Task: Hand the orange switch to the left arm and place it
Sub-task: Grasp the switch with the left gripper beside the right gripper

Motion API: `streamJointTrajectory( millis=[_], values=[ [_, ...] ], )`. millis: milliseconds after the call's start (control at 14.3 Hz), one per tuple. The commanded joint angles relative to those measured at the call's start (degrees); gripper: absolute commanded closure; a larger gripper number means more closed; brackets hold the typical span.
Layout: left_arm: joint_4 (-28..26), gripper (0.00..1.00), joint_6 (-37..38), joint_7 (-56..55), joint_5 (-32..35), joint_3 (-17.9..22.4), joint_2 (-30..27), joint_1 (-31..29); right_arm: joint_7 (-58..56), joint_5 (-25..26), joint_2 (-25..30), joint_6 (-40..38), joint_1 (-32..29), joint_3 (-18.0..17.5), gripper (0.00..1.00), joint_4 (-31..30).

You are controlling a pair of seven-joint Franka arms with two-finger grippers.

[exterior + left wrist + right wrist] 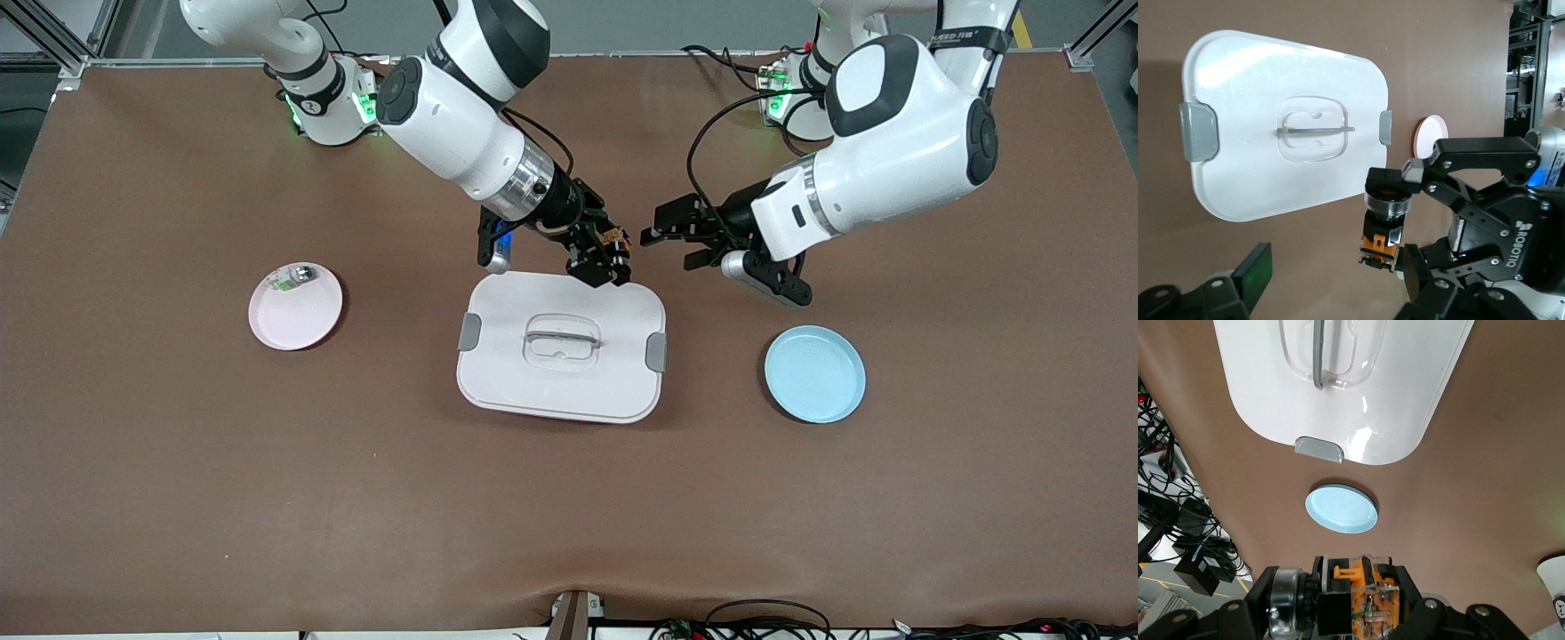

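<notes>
Two white robot arms meet in the air above the white box [560,347] on the brown tabletop. The right gripper [605,258], over the box's edge, has its fingers clamped on the orange switch [1383,223]. The left gripper [671,233], fingers spread, faces it just beside. This looks like the handover; next, the left fingers must surround the switch's free end and close.

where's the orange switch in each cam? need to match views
Front view: orange switch in the right hand, over the box edge nearest the robots.
Left wrist view: mid-frame, clamped in that hand, beside the box's corner.
Right wrist view: bottom centre, between the fingers.
Shared landmark: the box's clear handle.
</notes>
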State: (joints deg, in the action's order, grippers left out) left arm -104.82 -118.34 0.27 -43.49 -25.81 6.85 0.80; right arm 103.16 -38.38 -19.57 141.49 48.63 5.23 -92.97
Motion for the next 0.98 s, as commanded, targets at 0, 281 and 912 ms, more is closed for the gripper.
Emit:
streamJointTrajectory(
  millis=[0,281,912],
  values=[
    [-2.40,0.16,-3.37,2.45,-5.10,-0.55,-1.31,-0.28,0.55,-1.35,-0.91,0.01,0.58,0.57,0.87,1.65],
    [-3.37,0.17,-8.91,4.65,-6.43,-3.10,-0.87,-0.10,0.63,-1.26,-0.91,0.01,0.58,0.48,0.87,1.57],
    [-4.95,0.20,-10.06,9.21,-8.19,-4.24,-1.05,-0.19,0.55,-1.26,-1.17,0.01,0.67,0.57,0.87,1.65]
  ],
)
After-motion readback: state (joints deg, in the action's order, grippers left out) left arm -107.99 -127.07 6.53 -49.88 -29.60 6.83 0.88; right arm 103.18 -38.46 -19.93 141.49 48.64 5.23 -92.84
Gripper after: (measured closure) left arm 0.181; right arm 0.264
